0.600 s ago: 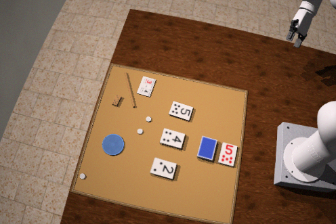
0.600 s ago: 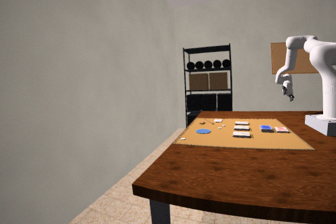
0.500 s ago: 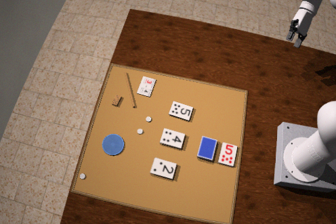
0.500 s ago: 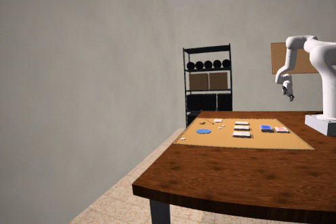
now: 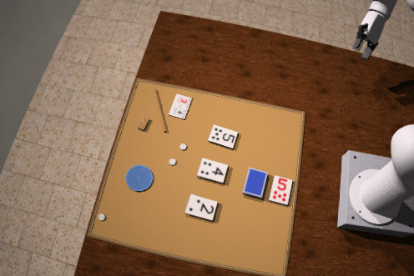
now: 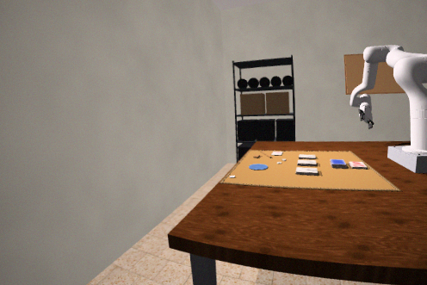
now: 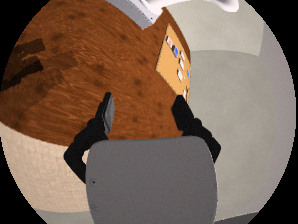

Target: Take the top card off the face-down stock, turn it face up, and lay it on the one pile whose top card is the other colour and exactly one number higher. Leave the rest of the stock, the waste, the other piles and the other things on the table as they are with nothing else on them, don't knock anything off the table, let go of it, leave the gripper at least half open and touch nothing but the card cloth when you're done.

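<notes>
The face-down stock (image 5: 254,183) has a blue back and lies on the tan card cloth (image 5: 197,168). A face-up red 5 (image 5: 280,190), the waste, lies just right of it. Three piles lie to the left: a black 5 (image 5: 223,136), a black 4 (image 5: 213,170) and a black 2 (image 5: 202,207). My gripper (image 5: 362,49) is open and empty, high above the table's far right corner, far from the cards. It also shows in the side view (image 6: 366,118) and in the wrist view (image 7: 143,112).
On the cloth's left part lie a card with a red 3 (image 5: 180,106), a thin stick (image 5: 160,114), a small wooden block (image 5: 143,124), a blue disc (image 5: 139,178) and three white tokens (image 5: 183,147) (image 5: 172,162) (image 5: 101,217). The robot base (image 5: 376,193) stands at the right.
</notes>
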{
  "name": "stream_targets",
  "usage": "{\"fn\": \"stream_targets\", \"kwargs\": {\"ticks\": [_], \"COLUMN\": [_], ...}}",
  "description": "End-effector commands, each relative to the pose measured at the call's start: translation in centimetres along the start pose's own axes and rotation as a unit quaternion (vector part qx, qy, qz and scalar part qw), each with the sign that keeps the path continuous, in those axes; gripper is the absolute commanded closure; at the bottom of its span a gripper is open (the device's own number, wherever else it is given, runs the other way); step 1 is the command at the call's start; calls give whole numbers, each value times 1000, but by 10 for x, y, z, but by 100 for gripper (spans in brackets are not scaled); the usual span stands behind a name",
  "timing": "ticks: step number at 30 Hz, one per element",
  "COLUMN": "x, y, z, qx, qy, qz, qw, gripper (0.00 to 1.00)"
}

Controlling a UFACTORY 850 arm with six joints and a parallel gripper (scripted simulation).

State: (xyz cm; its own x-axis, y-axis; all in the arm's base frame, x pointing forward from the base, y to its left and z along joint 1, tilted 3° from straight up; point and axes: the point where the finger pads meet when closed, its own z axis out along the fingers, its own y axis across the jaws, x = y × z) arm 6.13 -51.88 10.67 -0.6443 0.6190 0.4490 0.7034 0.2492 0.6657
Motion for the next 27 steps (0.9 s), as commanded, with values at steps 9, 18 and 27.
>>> {"fn": "stream_targets", "kwargs": {"ticks": [9,18,27], "x": [-29,-52,-67], "y": [38,78,116], "z": [47,100,150], "qx": [103,209,297], "qy": [48,95,134], "qz": [-65,-152,-249], "qw": [991,961,912], "gripper": [0,0,0]}}
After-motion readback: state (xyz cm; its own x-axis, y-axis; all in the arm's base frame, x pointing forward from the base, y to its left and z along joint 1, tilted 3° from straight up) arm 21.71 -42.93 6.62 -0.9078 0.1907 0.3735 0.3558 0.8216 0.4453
